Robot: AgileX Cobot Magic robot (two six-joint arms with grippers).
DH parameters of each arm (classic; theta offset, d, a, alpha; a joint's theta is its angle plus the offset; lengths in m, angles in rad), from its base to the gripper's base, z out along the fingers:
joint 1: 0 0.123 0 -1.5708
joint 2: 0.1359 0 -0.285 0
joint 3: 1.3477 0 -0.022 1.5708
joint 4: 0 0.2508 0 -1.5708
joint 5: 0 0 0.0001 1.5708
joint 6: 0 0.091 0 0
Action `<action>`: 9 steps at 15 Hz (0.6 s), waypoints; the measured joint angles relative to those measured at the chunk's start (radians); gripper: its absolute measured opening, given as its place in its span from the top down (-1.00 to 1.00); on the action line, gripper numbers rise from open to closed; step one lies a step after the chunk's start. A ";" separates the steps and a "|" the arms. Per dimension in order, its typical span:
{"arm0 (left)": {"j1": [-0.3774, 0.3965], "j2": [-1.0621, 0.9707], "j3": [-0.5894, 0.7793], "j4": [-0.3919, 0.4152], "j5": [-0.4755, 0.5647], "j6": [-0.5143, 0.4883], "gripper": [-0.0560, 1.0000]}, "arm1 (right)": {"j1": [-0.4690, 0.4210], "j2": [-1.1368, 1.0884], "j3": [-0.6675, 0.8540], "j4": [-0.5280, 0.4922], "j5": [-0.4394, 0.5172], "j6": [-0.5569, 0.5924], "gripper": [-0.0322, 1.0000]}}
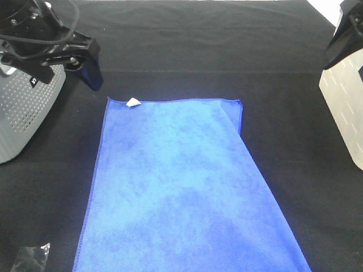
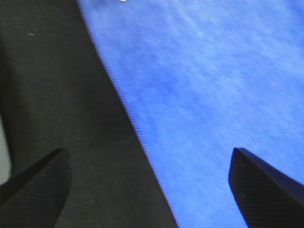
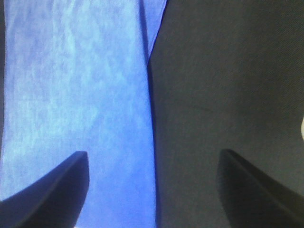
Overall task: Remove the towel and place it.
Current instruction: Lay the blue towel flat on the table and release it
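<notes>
Two arms hang over a black counter (image 1: 187, 51) in the high view. The towel (image 1: 181, 187) lies flat in the middle, running from mid-counter to the near edge of the view, so its near end is hidden. A white tag (image 1: 133, 102) sits at its far left corner; the far right corner (image 1: 235, 113) looks doubled over. The left arm (image 1: 51, 48) hovers far left, just beside a grey basket (image 1: 22, 107); a swing outward could knock it. The right arm (image 1: 346, 34) is mostly out of view beside a pale perforated bin (image 1: 343, 113).

Left wrist view: the left jaws stand wide open and hold nothing. The towel (image 2: 213, 85) has its left edge passing between the tips, one over cloth, one over bare counter (image 2: 61, 95). Coming down hard could drag and wrinkle the cloth.

Right wrist view: the right jaws are also wide open and empty, straddling the right edge of the towel (image 3: 71, 85). A folded strip (image 3: 154, 23) shows farther along; a pinch there may catch one layer only, so the cloth could lift crooked.
</notes>
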 joint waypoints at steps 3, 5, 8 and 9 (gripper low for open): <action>0.019 0.026 -0.029 0.012 -0.041 0.000 -0.67 | 0.000 0.033 -0.033 -0.003 0.012 -0.014 -0.45; 0.047 0.101 -0.112 0.007 -0.027 0.002 -0.67 | 0.000 0.139 -0.134 -0.006 0.093 -0.023 -0.52; 0.095 0.334 -0.373 -0.028 0.071 0.037 -0.67 | 0.000 0.353 -0.382 -0.008 0.120 -0.024 -0.72; 0.105 0.389 -0.433 -0.046 0.092 0.037 -0.67 | 0.000 0.401 -0.431 -0.008 0.120 -0.024 -0.74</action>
